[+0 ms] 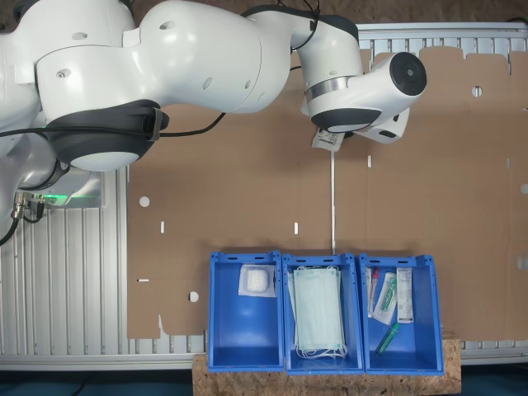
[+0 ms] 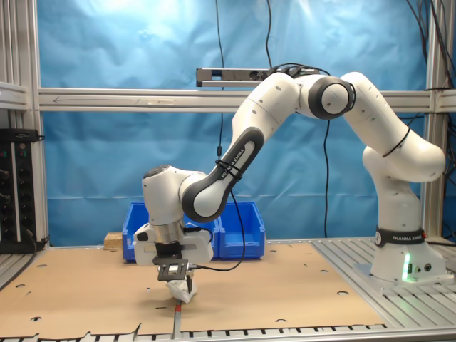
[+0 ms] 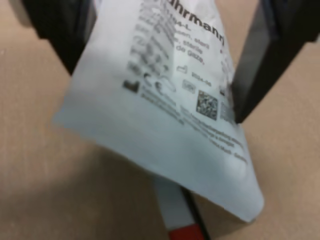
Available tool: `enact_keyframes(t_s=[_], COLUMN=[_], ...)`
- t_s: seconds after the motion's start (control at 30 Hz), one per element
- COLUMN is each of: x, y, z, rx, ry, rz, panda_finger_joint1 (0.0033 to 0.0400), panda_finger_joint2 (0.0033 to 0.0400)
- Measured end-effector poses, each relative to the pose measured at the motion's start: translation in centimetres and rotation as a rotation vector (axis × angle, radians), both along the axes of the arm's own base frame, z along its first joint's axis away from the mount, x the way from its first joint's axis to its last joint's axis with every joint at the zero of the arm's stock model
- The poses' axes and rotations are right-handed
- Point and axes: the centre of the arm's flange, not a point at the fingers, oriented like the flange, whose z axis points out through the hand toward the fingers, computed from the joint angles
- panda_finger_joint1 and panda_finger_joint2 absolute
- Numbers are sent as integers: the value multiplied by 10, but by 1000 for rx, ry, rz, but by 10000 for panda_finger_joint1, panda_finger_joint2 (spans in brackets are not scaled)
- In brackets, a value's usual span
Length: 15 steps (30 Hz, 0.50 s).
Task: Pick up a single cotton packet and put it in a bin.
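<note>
My gripper (image 3: 155, 90) is closing on a cotton packet (image 3: 160, 120), a flat white sachet with dark print, its upper part between the two black fingers (image 3: 265, 60). In the second exterior view the gripper (image 2: 174, 274) points down and the packet (image 2: 180, 289) is between its fingers, low over the cardboard sheet. In the first exterior view a corner of the packet (image 1: 327, 140) peeks out from under the wrist. Three blue bins (image 1: 247, 346) stand in a row at the near edge of the first exterior view, well away from the gripper.
One bin holds a plainer white packet (image 1: 256, 280), the middle bin pale-green face masks (image 1: 318, 312), the third several small wrapped items (image 1: 394, 299). A thin seam strip (image 1: 332, 198) runs across the cardboard (image 1: 231, 206) under the packet. The bins (image 2: 239, 228) sit behind the arm in the second exterior view.
</note>
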Motion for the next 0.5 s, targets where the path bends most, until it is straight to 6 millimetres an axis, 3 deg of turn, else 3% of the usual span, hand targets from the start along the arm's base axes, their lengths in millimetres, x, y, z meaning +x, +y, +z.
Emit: enact_keyframes(t_s=[0.1,0.13,0.3,0.33,0.5], x=[0,0,0,0,1], y=[0,1,2,2,4], z=[0,0,1,1,2], rx=[0,0,0,0,0], ry=[0,0,-2,-3,-4], rz=[1,1,3,4,6], panda_finger_joint1=[275,193,193,100,100], panda_finger_joint2=[275,193,193,100,100])
